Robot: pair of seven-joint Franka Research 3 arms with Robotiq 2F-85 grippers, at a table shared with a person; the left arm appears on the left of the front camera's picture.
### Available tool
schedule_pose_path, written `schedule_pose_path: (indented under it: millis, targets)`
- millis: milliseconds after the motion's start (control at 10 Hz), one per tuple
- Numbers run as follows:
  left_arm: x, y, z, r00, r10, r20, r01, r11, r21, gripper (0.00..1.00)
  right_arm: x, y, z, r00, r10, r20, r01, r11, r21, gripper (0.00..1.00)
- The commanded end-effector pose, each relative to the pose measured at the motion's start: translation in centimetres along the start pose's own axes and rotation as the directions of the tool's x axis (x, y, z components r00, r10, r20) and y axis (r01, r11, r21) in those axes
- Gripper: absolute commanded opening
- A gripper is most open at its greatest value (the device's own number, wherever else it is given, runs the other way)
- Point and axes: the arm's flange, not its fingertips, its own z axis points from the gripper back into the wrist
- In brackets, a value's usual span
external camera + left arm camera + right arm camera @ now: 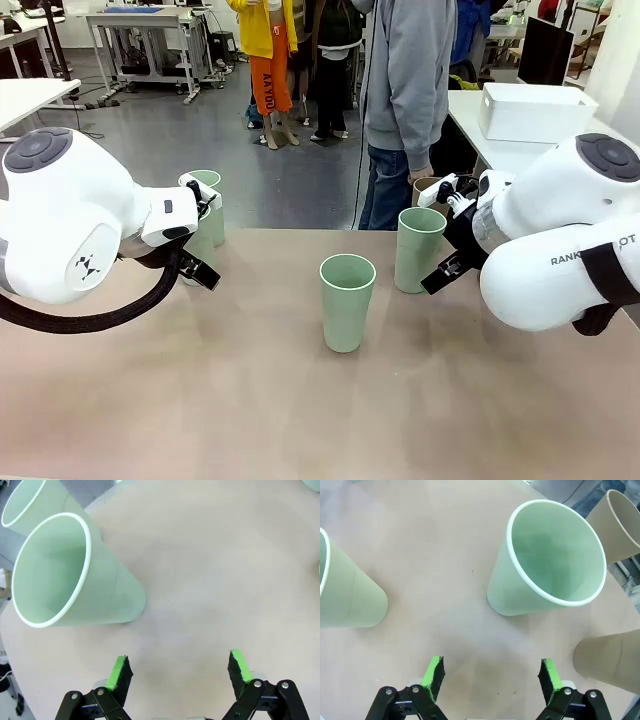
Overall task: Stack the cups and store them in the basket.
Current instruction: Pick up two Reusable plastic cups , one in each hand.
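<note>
A pale mint cup (347, 301) stands upright mid-table, and a second mint cup (419, 248) stands to its right with a tan cup (428, 187) just behind it. Two more mint cups (205, 205) stand at the left, partly hidden by my left arm. In the left wrist view, my left gripper (180, 670) is open over bare table, with those two mint cups (75, 575) ahead to its left. My right gripper (491, 674) is open and empty, short of a mint cup (547, 560). Tan cups (620, 525) stand to its right. The white basket (540, 92) sits on another table at the back right.
A person in a grey hoodie (405, 90) stands at the table's far edge, behind the right-hand cups. The beige tabletop (300, 410) is bare in front of the middle cup. My two arms flank the table's sides.
</note>
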Motion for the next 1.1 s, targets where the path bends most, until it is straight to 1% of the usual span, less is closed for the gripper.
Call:
schedule_pose_path:
  millis: [0,200,300,400,500,600,800,900,1000]
  targets:
    - [0.0,0.0,0.0,1.0,0.0,0.0,0.0,1.0,0.0,1.0,0.0,0.0,0.0,1.0,-0.001,0.0,0.001,1.0,0.0,1.0]
    - [0.0,0.0,0.0,1.0,0.0,0.0,0.0,1.0,0.0,1.0,0.0,0.0,0.0,1.0,0.0,0.0,0.0,1.0,0.0,1.0]
    - [0.0,0.0,0.0,1.0,0.0,0.0,0.0,1.0,0.0,1.0,1.8,-1.3,1.9,1.0,-0.015,0.015,0.016,1.0,-0.022,1.0]
    - [1.7,1.7,2.3,1.0,0.003,0.027,-0.002,0.999,-0.038,1.0,3.2,-2.3,4.5,1.0,-0.009,0.014,0.009,1.0,-0.005,1.0]
    - [3.1,3.4,5.1,0.999,0.001,0.04,0.002,0.998,-0.058,1.0,4.5,-3.4,7.7,1.0,-0.013,0.028,0.013,1.0,0.009,1.0]
    - [4.1,4.7,7.7,0.998,-0.004,0.055,0.01,0.995,-0.104,1.0,5.4,-4.4,10.3,0.999,-0.018,0.046,0.017,0.999,0.04,1.0]
    - [5.1,7.7,13.0,0.991,-0.083,0.106,0.105,0.969,-0.222,1.0,5.6,-7.9,14.9,0.996,-0.003,0.093,-0.007,0.995,0.102,1.0]
    - [5.0,10.4,15.4,0.98,-0.129,0.152,0.168,0.945,-0.28,1.0,4.5,-10.7,17.0,0.991,0.029,0.133,-0.047,0.99,0.134,1.0]
    - [4.5,13.3,16.7,0.958,-0.191,0.212,0.258,0.898,-0.357,1.0,3.1,-13.8,18.5,0.982,0.048,0.183,-0.08,0.982,0.171,1.0]
